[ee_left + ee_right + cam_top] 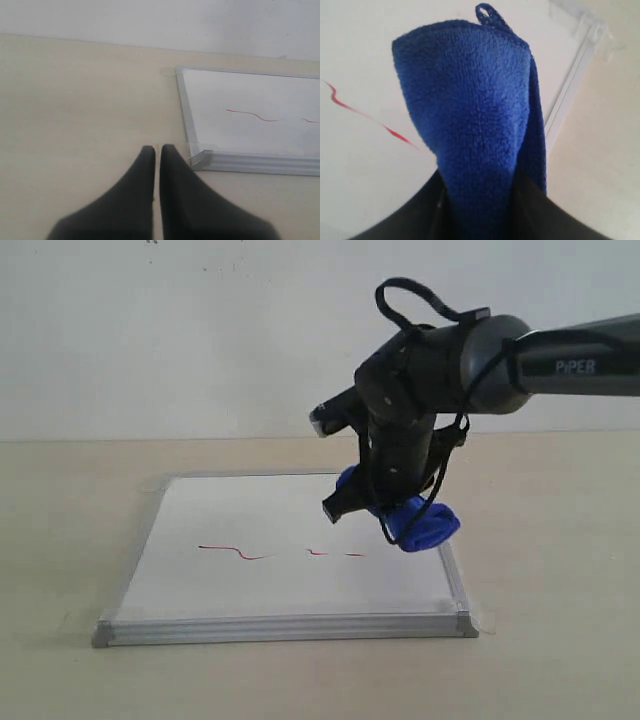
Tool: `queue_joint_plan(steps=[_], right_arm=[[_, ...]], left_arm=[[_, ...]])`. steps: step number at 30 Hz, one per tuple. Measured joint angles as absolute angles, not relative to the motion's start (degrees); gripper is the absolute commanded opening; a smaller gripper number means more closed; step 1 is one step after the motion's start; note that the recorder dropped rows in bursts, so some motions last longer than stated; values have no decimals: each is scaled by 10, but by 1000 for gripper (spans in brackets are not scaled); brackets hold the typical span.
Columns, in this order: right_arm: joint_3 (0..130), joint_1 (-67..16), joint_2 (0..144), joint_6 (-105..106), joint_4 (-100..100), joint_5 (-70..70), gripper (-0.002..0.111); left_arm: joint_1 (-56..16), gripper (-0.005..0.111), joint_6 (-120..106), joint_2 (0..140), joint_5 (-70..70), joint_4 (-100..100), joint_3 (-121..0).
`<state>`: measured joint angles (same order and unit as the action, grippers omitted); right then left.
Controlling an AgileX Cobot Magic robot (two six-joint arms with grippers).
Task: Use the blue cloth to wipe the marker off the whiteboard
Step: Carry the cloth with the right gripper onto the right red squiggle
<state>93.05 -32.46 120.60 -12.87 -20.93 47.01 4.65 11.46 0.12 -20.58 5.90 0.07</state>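
Note:
The whiteboard (280, 590) lies flat on the tan table, silver-framed. Two thin wavy red marker lines (235, 553) cross its middle; the shorter one (333, 554) sits to the right. My right gripper (385, 515) hangs just above the board's right part, shut on the blue cloth (420, 523), which bulges out below and right of it, above the short line. In the right wrist view the cloth (470, 115) fills the middle, with a red line (365, 116) beside it. My left gripper (156, 149) is shut and empty, over the table well short of the board.
A pale wall stands behind the table. Bare tan tabletop (560, 540) surrounds the board on every side. The right arm (570, 355) reaches in from the right, above the table.

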Motion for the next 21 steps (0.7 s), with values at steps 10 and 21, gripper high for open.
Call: queue_joint_plan(steps=[10, 21], right_arm=[[895, -307, 1227, -141, -222, 419, 0], [821, -286, 1237, -172, -224, 292, 0]], left_arm=[[47, 4, 115, 1, -206, 59, 1], [47, 4, 115, 1, -206, 59, 1]])
